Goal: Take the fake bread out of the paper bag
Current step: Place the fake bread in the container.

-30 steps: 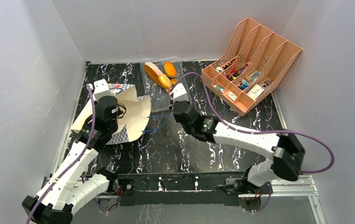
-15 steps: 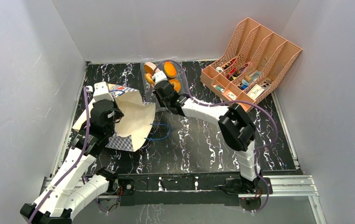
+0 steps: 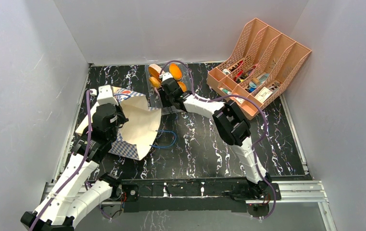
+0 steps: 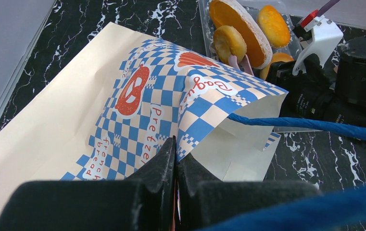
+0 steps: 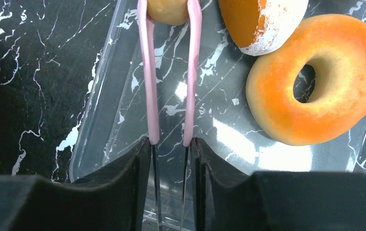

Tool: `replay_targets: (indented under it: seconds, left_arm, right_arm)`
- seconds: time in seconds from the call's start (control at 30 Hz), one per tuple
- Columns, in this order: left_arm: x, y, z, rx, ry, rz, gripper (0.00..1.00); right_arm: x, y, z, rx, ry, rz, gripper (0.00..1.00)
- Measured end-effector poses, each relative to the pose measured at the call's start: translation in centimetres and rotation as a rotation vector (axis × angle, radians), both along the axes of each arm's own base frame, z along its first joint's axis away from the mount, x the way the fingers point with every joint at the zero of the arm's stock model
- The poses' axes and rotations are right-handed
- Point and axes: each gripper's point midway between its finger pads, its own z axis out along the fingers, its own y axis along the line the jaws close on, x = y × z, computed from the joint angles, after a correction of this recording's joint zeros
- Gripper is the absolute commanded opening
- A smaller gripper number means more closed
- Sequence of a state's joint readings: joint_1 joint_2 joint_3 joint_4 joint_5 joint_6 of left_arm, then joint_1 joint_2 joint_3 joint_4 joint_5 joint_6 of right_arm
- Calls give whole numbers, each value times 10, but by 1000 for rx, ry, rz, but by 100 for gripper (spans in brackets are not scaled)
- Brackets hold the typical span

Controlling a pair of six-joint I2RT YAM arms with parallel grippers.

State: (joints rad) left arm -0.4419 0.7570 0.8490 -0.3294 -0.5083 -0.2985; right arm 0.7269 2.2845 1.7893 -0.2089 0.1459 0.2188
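The paper bag point(image 3: 140, 122) lies on its side, its mouth facing right; blue checks and red print show in the left wrist view point(image 4: 137, 96). My left gripper point(image 3: 117, 115) point(image 4: 176, 144) is shut on the bag's rim. My right gripper point(image 3: 165, 83) point(image 5: 171, 142) holds pink tongs point(image 5: 147, 72) over the clear tray point(image 5: 99, 125). A small golden bun point(image 5: 169, 8) sits between the tong tips. Beside it in the tray lie a ring donut point(image 5: 315, 82) and an oval loaf point(image 5: 262, 21). The bag's inside shows.
A pink lattice organizer point(image 3: 260, 67) full of small items stands at the back right. The blue cord handle point(image 3: 164, 137) trails from the bag onto the marble tabletop. White walls close in the left, back and right sides.
My right arm has come down to the tray at the back, carrying the tongs and bun. The tongs' arms now stand wider apart. The bag shifted slightly.
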Motion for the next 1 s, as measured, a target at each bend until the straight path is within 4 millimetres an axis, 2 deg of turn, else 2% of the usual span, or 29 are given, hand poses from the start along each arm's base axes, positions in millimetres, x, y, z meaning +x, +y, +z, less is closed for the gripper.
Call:
replay_targets:
  seconds: [0.3, 0.57, 0.7, 1.0]
  left_arm:
    - [0, 0, 0, 0, 1, -1, 0]
    - [0, -1, 0, -1, 1, -4, 0]
    - [0, -1, 0, -1, 2, -7, 0]
    - [0, -2, -1, 5, 5, -14, 0]
  right_arm:
    - [0, -3, -7, 33, 7, -9, 36]
    - [-8, -9, -12, 33, 19, -8, 39]
    - [-14, -18, -18, 18, 35, -14, 39]
    - [-25, -32, -19, 15, 45, -27, 39]
